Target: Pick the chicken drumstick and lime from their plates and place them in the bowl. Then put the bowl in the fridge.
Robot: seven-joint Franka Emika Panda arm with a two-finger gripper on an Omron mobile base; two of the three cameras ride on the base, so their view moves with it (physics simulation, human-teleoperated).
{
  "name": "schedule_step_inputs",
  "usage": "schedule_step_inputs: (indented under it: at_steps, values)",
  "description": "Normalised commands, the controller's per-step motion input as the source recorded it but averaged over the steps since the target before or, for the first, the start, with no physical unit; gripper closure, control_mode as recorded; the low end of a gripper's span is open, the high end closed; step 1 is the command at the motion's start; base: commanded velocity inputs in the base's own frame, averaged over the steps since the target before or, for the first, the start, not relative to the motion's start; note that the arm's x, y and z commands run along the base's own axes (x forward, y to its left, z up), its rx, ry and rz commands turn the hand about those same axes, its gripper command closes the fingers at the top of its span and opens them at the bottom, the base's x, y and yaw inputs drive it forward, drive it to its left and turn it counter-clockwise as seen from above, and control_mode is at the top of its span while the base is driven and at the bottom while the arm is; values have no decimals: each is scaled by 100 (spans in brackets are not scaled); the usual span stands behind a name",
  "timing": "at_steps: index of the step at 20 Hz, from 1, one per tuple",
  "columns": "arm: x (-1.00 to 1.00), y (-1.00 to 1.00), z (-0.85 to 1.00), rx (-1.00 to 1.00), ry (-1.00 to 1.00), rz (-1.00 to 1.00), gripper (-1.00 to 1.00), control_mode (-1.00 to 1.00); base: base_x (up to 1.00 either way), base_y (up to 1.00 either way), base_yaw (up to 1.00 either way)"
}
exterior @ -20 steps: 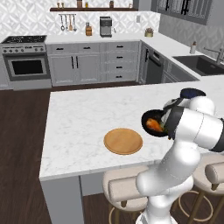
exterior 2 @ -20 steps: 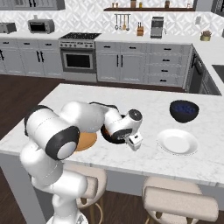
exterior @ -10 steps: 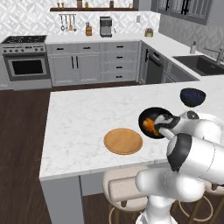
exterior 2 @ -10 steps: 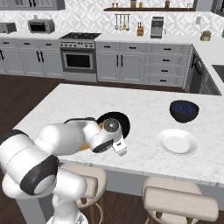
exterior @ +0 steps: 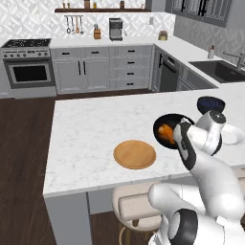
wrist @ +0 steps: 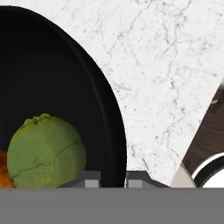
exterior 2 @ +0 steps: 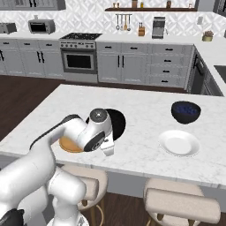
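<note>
The arm bends low over the surface (exterior: pixel 91 129); its claw (wrist: pixel 113 178) pinches the near rim of the bowl (wrist: pixel 52 87) holding the lime (wrist: pixel 46 151).

Bowl (wrist: pixel 65 87) glossy black, smooth. Lime (wrist: pixel 46 151) matt green, skin cracked, rough. Drumstick (exterior: pixel 166 132) orange-brown, roasted look. Wooden plate (exterior: pixel 135 154) tan, matt. White plate (exterior 2: pixel 178 143) glossy. Counter (exterior: pixel 95 129) white marble, grey-veined, polished. Blue bowl (exterior 2: pixel 186 112) dark, glossy.

Dark blue bowl (exterior 2: pixel 186 112); steel range (exterior 2: pixel 79 57)
</note>
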Motion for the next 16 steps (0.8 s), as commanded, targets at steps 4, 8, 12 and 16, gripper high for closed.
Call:
schedule_step_inputs:
  at_steps: [4, 8, 12, 16]
  values:
    - [-49, 16, 82, 22, 3, -12, 100, -100, 0, 0, 0]
    - [-32, 33, 69, -3, 0, -17, 100, -100, 0, 0, 0]
    - [-36, 32, 77, -3, 0, -13, 100, -100, 0, 0, 0]
    - [-70, 54, 40, 0, 0, -6, 100, -100, 0, 0, 0]
